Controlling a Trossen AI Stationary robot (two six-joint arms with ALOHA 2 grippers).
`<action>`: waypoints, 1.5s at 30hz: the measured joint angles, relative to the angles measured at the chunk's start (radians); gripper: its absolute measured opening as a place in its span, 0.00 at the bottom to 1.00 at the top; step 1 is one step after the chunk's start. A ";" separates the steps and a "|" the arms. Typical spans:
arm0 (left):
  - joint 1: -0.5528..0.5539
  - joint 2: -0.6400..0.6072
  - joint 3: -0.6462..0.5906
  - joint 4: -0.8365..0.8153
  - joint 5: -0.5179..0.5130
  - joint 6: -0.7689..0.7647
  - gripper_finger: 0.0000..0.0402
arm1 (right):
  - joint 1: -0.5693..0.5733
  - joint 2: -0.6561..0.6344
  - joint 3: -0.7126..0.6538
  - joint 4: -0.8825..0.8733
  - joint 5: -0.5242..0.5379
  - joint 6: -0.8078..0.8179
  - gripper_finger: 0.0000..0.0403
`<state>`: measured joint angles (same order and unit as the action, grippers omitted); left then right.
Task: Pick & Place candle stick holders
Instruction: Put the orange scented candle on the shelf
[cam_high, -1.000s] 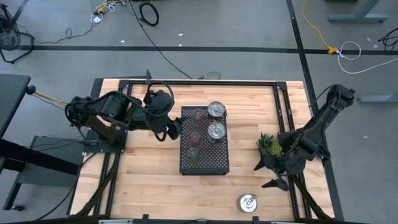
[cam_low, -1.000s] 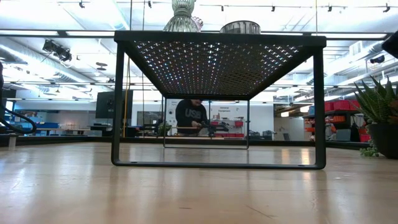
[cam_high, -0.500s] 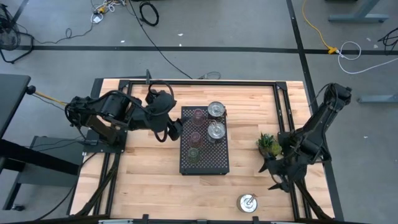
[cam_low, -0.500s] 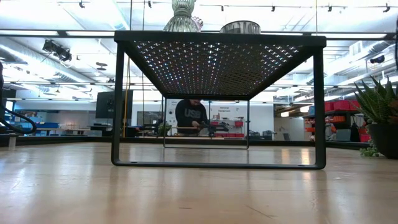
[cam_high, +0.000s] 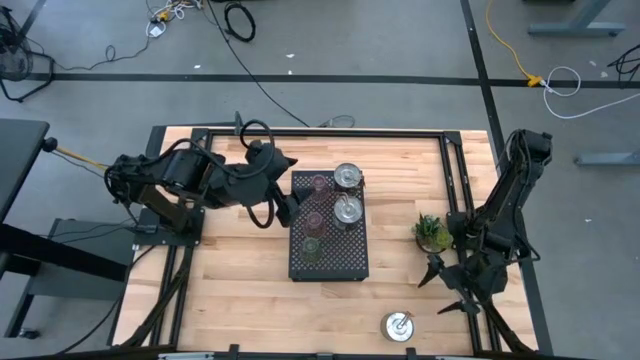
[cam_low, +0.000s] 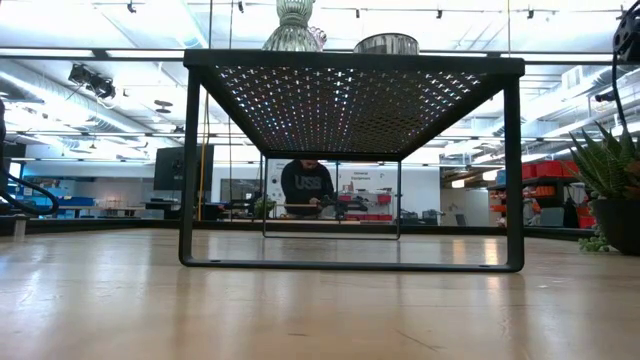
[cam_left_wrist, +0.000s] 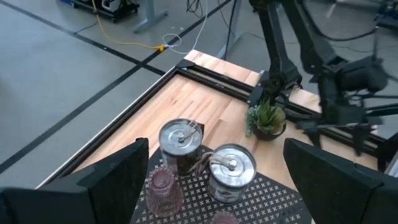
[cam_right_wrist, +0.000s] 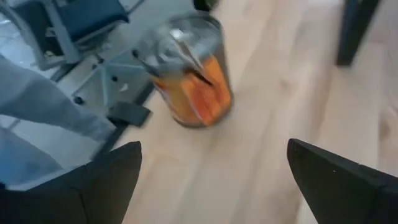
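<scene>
Two silver holders (cam_high: 347, 177) (cam_high: 347, 210) and three glass ones, pink (cam_high: 320, 184), reddish (cam_high: 314, 220) and green (cam_high: 311, 246), stand on the black perforated tray (cam_high: 340, 265). The third silver holder (cam_high: 398, 326) stands on the table near the front edge; it also shows in the right wrist view (cam_right_wrist: 189, 68). My left gripper (cam_high: 288, 203) is open and empty at the tray's left edge. My right gripper (cam_high: 445, 290) is open and empty, up and to the right of the lone silver holder.
A small green potted plant (cam_high: 432, 232) stands right of the tray, close to my right arm. The tray stands on thin legs (cam_low: 188, 170) above the wooden table. A black frame (cam_high: 300, 132) runs along the table's edges. A person (cam_low: 308, 185) shows in the room beyond.
My right gripper has moved toward the table's near edge, closer to the lone silver holder, staying open. My left gripper has shifted a little toward the tray and turned. The holders have kept still.
</scene>
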<state>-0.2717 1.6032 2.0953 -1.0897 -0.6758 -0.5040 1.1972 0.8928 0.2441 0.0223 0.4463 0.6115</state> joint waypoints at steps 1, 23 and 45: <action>-0.001 0.000 0.000 0.001 0.000 -0.001 0.93 | 0.001 0.000 -0.018 0.011 0.007 0.011 0.99; -0.001 0.000 0.000 0.035 0.000 -0.007 0.93 | 0.096 0.274 -0.147 0.571 0.121 -0.120 0.99; -0.002 0.000 0.000 0.048 0.026 -0.007 0.93 | 0.059 0.683 -0.060 0.827 0.230 -0.157 0.99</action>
<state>-0.2741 1.6032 2.0953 -1.0412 -0.6498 -0.5106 1.2564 1.5754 0.1838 0.8494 0.6765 0.4546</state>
